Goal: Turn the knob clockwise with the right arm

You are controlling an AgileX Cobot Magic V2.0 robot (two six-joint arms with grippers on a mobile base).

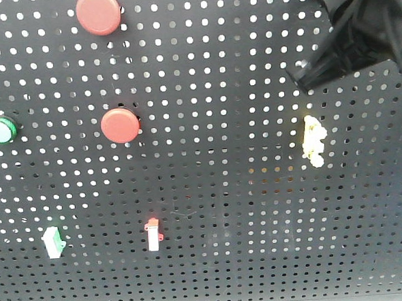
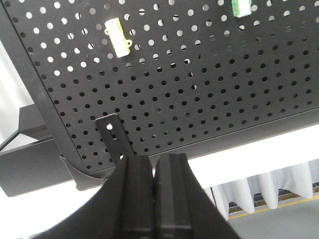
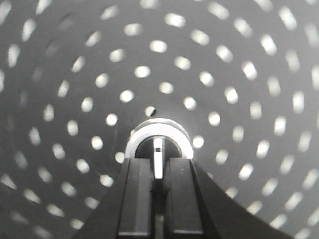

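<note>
The knob (image 3: pixel 158 130) has a silver ring and a white bar handle and is mounted on the black perforated panel (image 3: pixel 75 64). My right gripper (image 3: pixel 158 162) is shut on the white bar, one black finger on each side. The panel's holes look smeared in arcs around the knob. In the front view the right arm (image 1: pixel 357 25) comes in from the top right corner, and the knob is out of sight. My left gripper (image 2: pixel 153 160) is shut on nothing, below the panel's lower edge (image 2: pixel 214 137).
On the panel (image 1: pixel 222 156) are two red round buttons (image 1: pixel 98 12) (image 1: pixel 120 125), a green button (image 1: pixel 2 130), a yellow part (image 1: pixel 314 141), a green-and-white switch (image 1: pixel 53 242) and a red-and-white switch (image 1: pixel 153 234). A black bracket (image 2: pixel 113 137) sticks out near the left gripper.
</note>
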